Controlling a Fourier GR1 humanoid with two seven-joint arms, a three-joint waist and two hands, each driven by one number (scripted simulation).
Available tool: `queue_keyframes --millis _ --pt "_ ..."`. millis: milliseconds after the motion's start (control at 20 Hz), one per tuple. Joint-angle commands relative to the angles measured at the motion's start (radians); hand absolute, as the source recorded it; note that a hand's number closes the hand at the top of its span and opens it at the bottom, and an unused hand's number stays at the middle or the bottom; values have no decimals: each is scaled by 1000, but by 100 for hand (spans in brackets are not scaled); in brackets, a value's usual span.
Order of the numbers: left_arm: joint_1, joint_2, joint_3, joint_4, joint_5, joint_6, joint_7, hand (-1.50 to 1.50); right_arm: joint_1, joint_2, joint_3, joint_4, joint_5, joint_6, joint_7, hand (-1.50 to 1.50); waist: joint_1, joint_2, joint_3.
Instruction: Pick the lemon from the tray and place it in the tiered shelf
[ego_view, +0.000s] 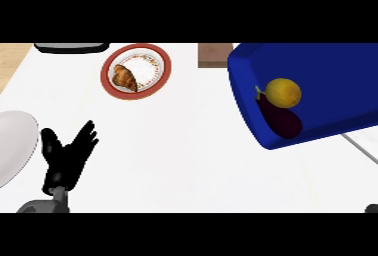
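Observation:
A yellow lemon (283, 92) lies on the blue tray (332, 75) at the right, touching a dark purple eggplant (283, 121) near the tray's lower left rim. My left hand (65, 157) rests open at the lower left, fingers straight and pointing up, far from the tray. My right hand does not show. No tiered shelf is plainly recognisable; a thin grey bar (362, 148) runs below the tray at the right edge.
A red-rimmed plate (109, 80) with a croissant (124, 78) sits at the top centre-left. A white plate (15, 145) lies at the left edge beside my left hand. A dark object (70, 47) and a brown block (211, 55) stand at the top.

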Motion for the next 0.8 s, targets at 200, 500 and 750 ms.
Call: queue_keyframes --millis 200,500,750 --pt "45 -27 -5 -4 -25 -12 -30 0 32 -97 -67 76 -54 82 13 150 10 3 0" --pt "24 23 59 11 0 -72 -15 0 88 -142 -83 229 -64 -103 -76 150 15 5 0" --pt "9 -32 34 1 -39 -35 4 0 190 -179 -90 250 -106 -187 -163 150 11 5 0"
